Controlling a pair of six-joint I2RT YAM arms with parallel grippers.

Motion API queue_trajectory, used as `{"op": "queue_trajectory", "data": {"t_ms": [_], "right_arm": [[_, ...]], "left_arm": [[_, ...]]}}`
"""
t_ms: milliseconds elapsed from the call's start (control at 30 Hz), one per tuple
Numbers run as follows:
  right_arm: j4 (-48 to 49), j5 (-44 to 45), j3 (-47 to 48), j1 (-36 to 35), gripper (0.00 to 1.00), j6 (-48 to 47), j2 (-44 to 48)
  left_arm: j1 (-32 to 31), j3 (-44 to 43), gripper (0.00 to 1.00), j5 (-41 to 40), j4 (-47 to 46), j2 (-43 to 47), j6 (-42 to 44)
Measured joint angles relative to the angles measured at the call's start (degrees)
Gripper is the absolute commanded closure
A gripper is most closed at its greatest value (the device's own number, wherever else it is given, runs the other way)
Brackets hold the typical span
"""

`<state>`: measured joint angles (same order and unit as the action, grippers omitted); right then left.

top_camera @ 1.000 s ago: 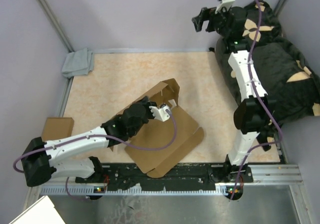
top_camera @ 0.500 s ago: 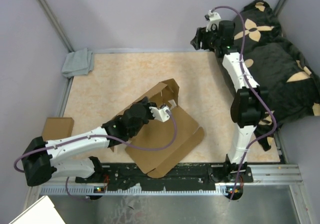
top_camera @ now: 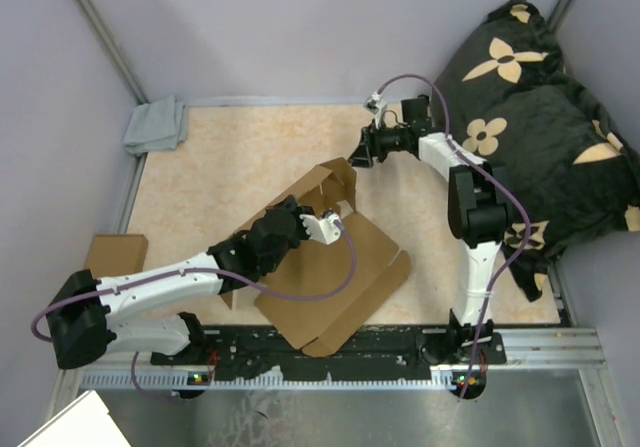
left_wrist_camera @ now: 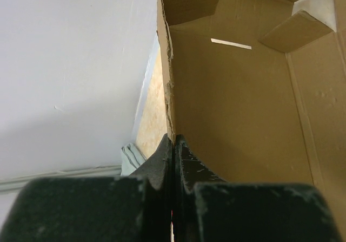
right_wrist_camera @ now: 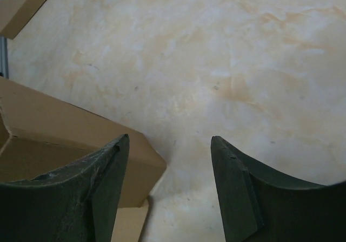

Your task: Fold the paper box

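Left claw (left_wrist_camera: 174, 140) pinches the paper box (top_camera: 372, 267) by its upright wall; right claw (right_wrist_camera: 168, 144) gapes empty near its corner (flower-print cushion (top_camera: 545, 117) behind, grey cloth (top_camera: 157, 125) far left).

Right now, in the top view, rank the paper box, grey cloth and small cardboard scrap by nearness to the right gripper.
1. paper box, table centre, beside the right gripper
2. grey cloth, far left corner
3. small cardboard scrap, near left edge

No text, label, brand or number can be read; the paper box (top_camera: 372, 267) seems unprinted.
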<state>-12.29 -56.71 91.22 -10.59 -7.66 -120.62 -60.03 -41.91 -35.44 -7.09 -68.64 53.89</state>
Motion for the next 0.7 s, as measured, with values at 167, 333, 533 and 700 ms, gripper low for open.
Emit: {"op": "queue_trajectory", "data": {"t_ms": [167,333,533,700], "right_arm": [[-1.57,-3.26,0.09,-2.91,0.35,-2.97,0.0],[-2.4,-5.84,-0.74,-3.87,0.32,-6.19,0.11],[-2.73,-7.98,-7.54,-2.89,0.28,-9.49,2.21],[-3.19,-9.51,-11.61,-2.01,0.27,-11.34,5.05]], "left_arm": [[0.0,0.0,1.0,-0.13,0.02,0.0,0.0],[0.0,0.0,1.0,-0.2,0.24,0.0,-0.07],[0.0,-0.07,1.0,-0.22,0.26,-0.17,-0.09],[0.0,-0.26,1.0,-0.44,0.66,-0.48,-0.09]]}}
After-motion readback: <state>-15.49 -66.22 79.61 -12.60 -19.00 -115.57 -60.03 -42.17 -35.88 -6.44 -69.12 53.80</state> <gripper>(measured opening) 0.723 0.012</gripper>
